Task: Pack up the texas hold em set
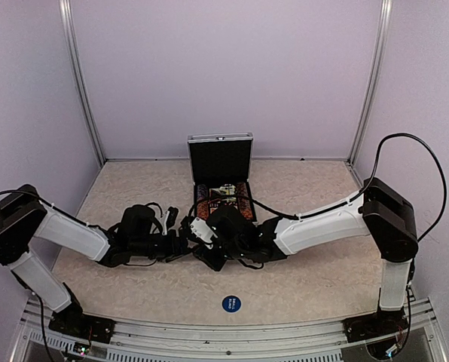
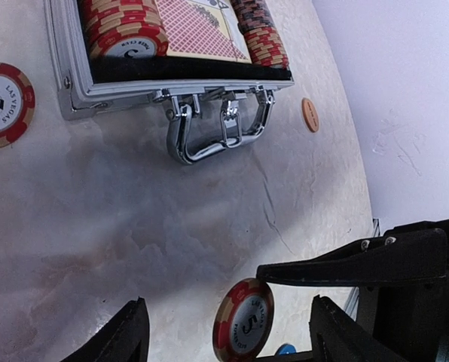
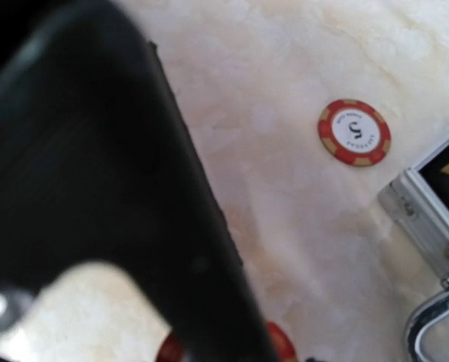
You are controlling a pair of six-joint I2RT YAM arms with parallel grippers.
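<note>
Looming blurred, a black shape half-hides one chip.

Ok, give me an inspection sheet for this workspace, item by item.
Surface: marbled beige table, no spills seen.
Job's things: case open, chip rows and red deck inside; flat chip beside it; upright chip in front of it; orange disc past the handle.
Also the job's: blue round small-blind button near the front edge.
Grippers: left gripper open, straddling the upright chip; right gripper touching its rim, grip unclear.
Cables: black cable arcs over the right arm.
Surroundings: plain lilac walls, metal posts.
</note>
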